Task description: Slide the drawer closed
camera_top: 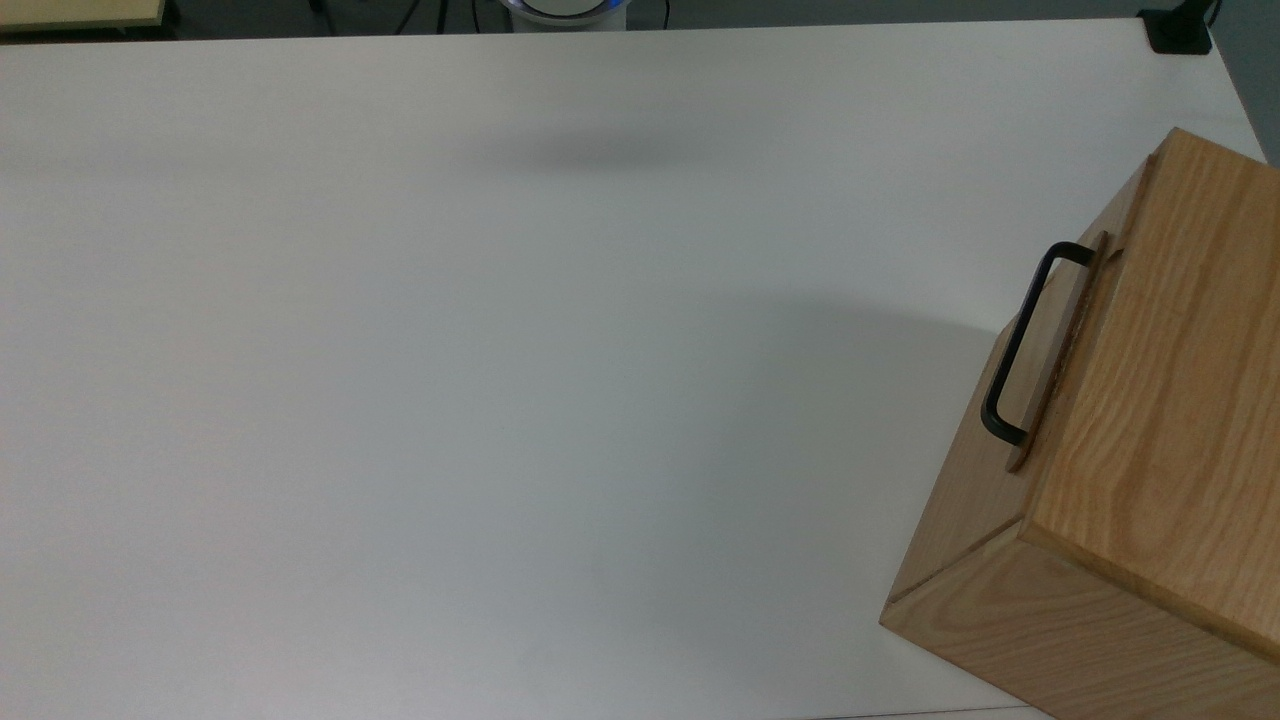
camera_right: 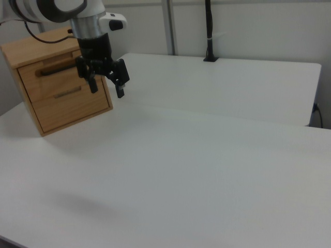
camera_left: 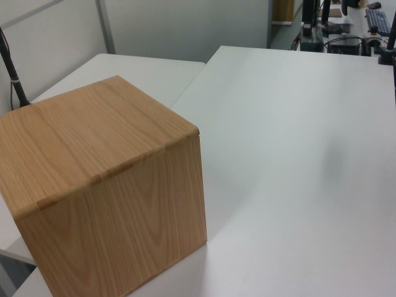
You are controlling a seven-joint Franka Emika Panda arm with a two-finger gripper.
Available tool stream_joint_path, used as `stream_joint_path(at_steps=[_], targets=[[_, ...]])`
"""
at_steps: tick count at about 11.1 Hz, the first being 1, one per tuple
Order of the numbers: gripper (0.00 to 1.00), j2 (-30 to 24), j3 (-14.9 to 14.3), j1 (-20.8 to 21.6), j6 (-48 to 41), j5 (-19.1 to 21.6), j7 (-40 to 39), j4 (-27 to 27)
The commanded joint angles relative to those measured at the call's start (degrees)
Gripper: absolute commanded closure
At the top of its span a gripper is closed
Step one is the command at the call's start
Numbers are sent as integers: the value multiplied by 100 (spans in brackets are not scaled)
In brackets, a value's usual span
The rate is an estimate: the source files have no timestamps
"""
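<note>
The drawer (camera_right: 49, 78) is the upper one in the oak cabinet (camera_right: 32, 49), at the right view's far left, with a black bar handle (camera_right: 54, 68). In the top view the handle (camera_top: 1018, 345) stands off the drawer's thin front panel (camera_top: 1058, 350), which lies close against the cabinet (camera_top: 1160, 400). The left view shows the cabinet's plain sides (camera_left: 105, 185). My gripper (camera_right: 106, 84) hangs open and empty high over the table, just right of the drawer front in the right view, touching nothing.
A second, lower drawer (camera_right: 70, 106) sits under the first. The white table (camera_top: 500, 400) spreads wide and bare. A black post (camera_right: 209, 31) is clamped at the far edge, and a black clamp (camera_top: 1180, 30) sits at the top view's upper right corner.
</note>
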Motion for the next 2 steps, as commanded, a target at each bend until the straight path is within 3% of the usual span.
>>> stream_joint_path(at_steps=[1,2], targets=[[0,-29,-55,3,522,-195,1018,-114],[0,-29,-47,29,505,-266,1099,-114]])
